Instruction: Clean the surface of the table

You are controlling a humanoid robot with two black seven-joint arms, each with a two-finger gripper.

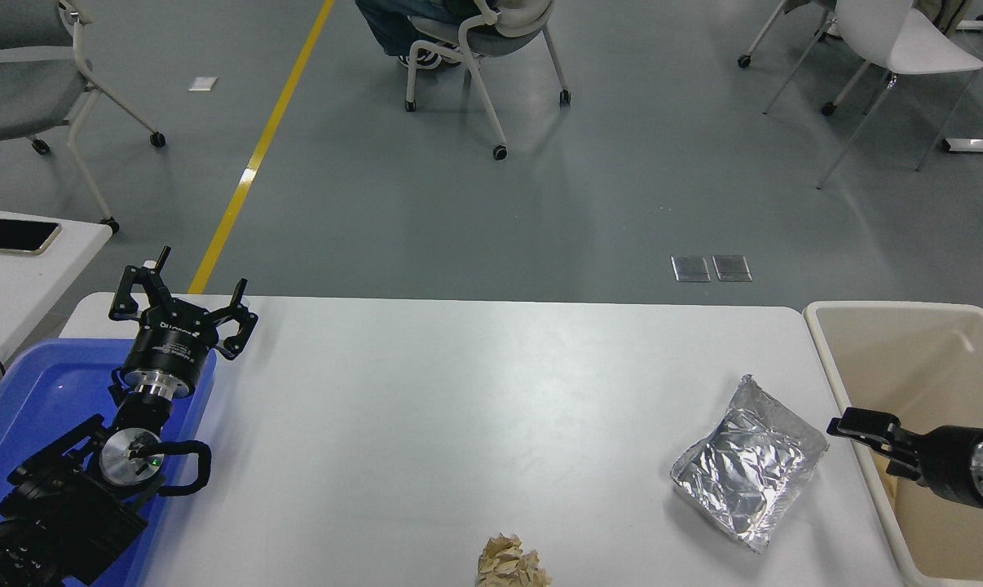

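The white table surface (pixel 459 408) fills the middle of the view. A crumpled silver foil tray (pixel 748 469) lies on it at the right. A crumpled beige paper ball (pixel 512 562) lies at the front edge. My right gripper (pixel 864 442) is open and empty, low over the left wall of the beige bin (pixel 932 350), just right of the foil tray and apart from it. My left gripper (pixel 180 297) is open and empty, parked at the lower left above the blue bin (pixel 35 399).
A smaller white table with a phone (pixel 15 235) stands at the far left. Chairs stand on the grey floor beyond the table, one with a person's legs (pixel 402 20) at the top. A yellow floor line (pixel 255 155) runs past the table.
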